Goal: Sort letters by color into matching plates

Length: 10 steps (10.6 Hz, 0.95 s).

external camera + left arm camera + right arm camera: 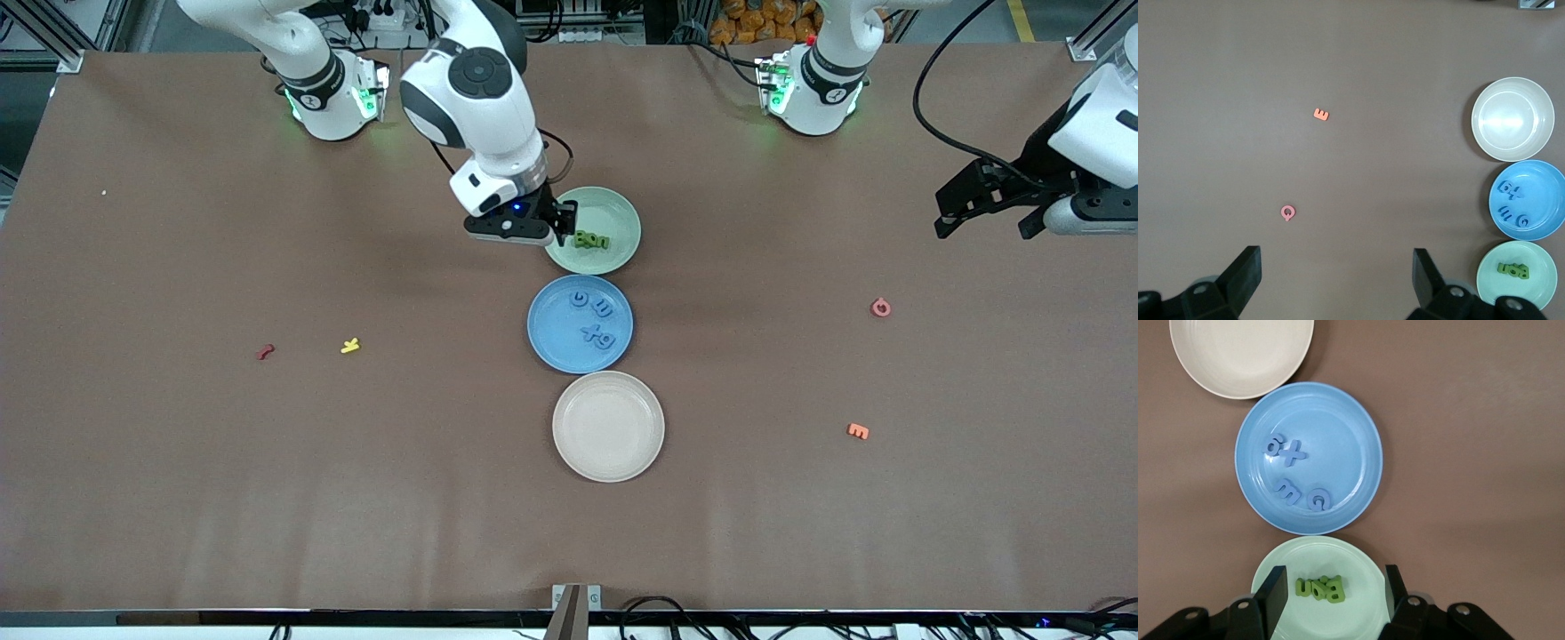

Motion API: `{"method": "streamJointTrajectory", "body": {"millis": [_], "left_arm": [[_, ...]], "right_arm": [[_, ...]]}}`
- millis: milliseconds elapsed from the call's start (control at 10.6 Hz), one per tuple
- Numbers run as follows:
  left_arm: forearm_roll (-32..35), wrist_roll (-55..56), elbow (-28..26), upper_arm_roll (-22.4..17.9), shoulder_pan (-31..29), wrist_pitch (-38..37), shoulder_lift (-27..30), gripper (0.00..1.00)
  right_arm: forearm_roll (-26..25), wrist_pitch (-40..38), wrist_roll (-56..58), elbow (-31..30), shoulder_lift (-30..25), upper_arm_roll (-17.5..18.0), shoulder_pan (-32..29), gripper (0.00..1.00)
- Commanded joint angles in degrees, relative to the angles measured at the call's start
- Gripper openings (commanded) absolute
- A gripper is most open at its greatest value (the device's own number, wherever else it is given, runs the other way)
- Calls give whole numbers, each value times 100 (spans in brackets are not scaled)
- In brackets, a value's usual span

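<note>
green plate [613, 209] rim hidden — right gripper [562, 233]

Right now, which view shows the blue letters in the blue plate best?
The right wrist view: the blue letters lie unobstructed in the blue plate, each shape distinct. The front view shows them smaller; the left wrist view catches them near its edge.

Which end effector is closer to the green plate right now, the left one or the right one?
Right. The right end effector hangs open over the green plate, well above the green letters. The left end effector waits open at the left arm's end of the table.
</note>
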<state>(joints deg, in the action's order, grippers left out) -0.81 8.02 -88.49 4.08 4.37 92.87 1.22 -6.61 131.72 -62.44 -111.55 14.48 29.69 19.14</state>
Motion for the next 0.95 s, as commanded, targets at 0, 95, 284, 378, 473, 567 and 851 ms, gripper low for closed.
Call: {"method": "streamJointTrajectory", "body": {"millis": [0, 95, 284, 378, 473, 567, 851], "left_arm": [[141, 7, 113, -4, 2, 143, -104, 100], [177, -2, 113, -4, 2, 152, -131, 100], [177, -2, 113, 5, -15, 153, -131, 100], [177, -2, 113, -4, 2, 153, -131, 100], [177, -2, 113, -4, 2, 196, -131, 100], [177, -2, 113, 5, 2, 205, -131, 100], [177, -11, 95, 5, 11, 205, -131, 100]], "right_arm": [[790, -548, 915, -209, -796, 256, -646, 67], [1045, -864, 1310, -191, -1059, 274, -831, 67], [1345, -1462, 1943, -113, -1516, 274, -1192, 67], [1425, -1760, 2155, -8, -1684, 248, -1359, 67], [1434, -2094, 2384, 220, -1729, 213, -1517, 67], [1434, -2524, 2603, 552, -1729, 143, -1675, 68], [1504, -3255, 3114, 1265, -1721, -471, -1721, 100]]}}
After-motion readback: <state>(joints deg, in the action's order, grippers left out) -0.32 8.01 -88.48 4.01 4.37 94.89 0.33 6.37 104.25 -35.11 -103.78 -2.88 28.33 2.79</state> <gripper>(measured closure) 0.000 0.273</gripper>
